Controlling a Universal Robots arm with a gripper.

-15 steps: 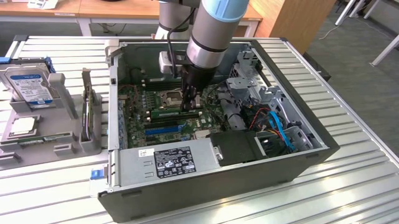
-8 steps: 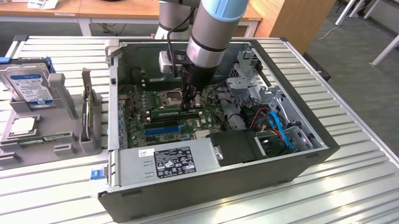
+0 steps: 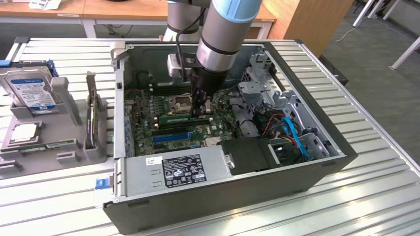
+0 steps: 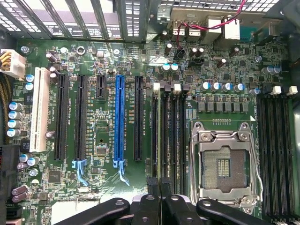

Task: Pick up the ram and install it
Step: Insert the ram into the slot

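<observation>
The open computer case [image 3: 229, 209] holds a green motherboard [image 3: 141, 123], a silver power supply [image 3: 177, 169] on the far side of the board from the CPU socket [image 3: 178, 102], and blue cables [image 3: 296, 137] farther off. Outside the case, well away from the socket, a grey holder [image 3: 13, 167] carries a hard drive [image 3: 29, 88].

The ram [image 3: 174, 118], a thin green stick, stands on edge in a black slot just beside the socket. The gripper [image 3: 200, 109] is on one end of it, jaws drawn close together on its edge. In the wrist view the fingertips [image 4: 151, 185] cover that end, so how far the ram is seated is unclear.
</observation>
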